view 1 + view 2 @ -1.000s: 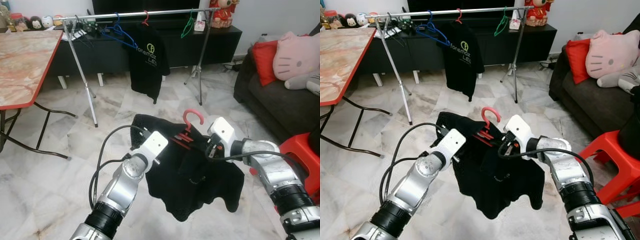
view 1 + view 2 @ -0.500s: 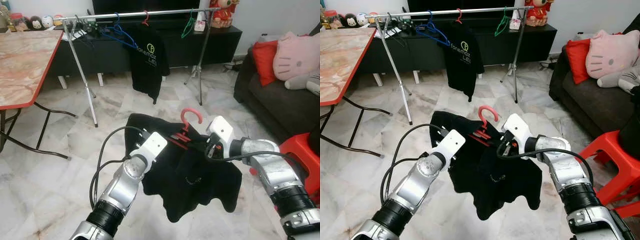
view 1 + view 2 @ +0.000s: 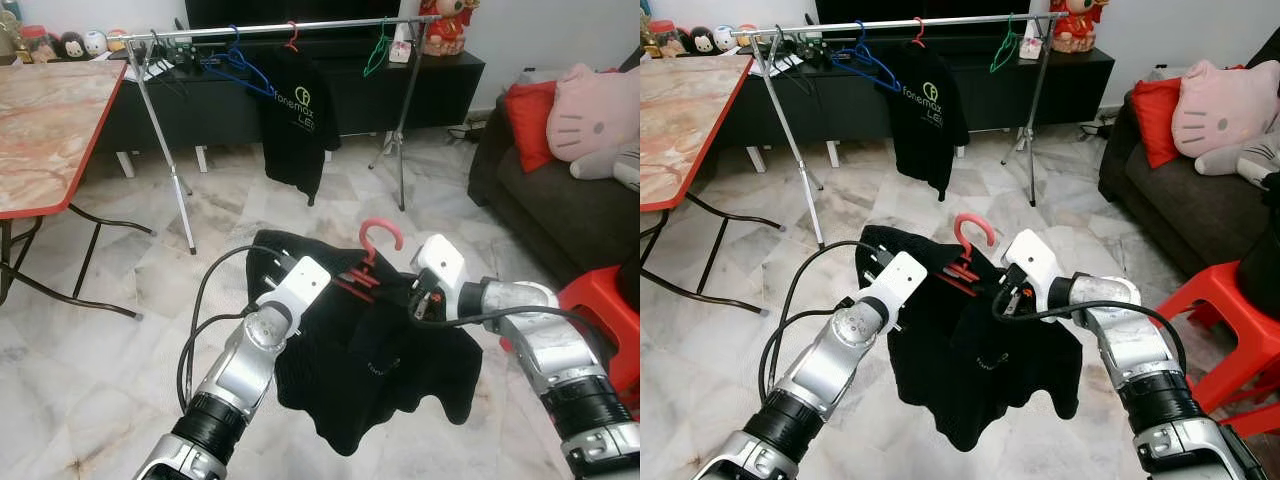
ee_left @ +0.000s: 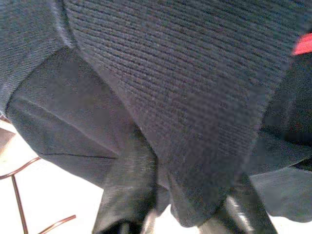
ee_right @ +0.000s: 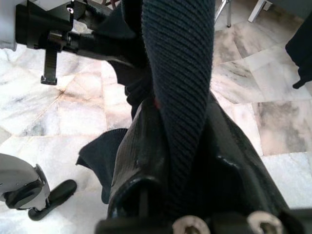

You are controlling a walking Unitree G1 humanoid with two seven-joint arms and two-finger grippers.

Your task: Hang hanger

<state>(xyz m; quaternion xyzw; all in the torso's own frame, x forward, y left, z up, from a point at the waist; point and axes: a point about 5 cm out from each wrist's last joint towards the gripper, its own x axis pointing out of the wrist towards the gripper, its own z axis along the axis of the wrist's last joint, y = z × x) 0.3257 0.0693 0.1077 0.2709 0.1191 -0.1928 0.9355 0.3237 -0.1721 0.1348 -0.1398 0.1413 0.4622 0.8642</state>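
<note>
A black shirt on a red hanger was held up between the two grippers, with the left gripper pinched on its ribbed edge and the right gripper pressed together on a fold of the same cloth. The hanger's hook stood just above and between them. Open marble floor lay ahead of both grippers up to the clothes rail, where a bare stretch of rail was left between a hung black shirt and a green hanger.

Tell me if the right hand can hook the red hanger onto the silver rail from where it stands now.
Probably not yet. The right hand grips the black shirt on the red plastic hanger well above the marble floor; the silver clothes rail stands well beyond, across open floor, so walking closer looks necessary.
</note>
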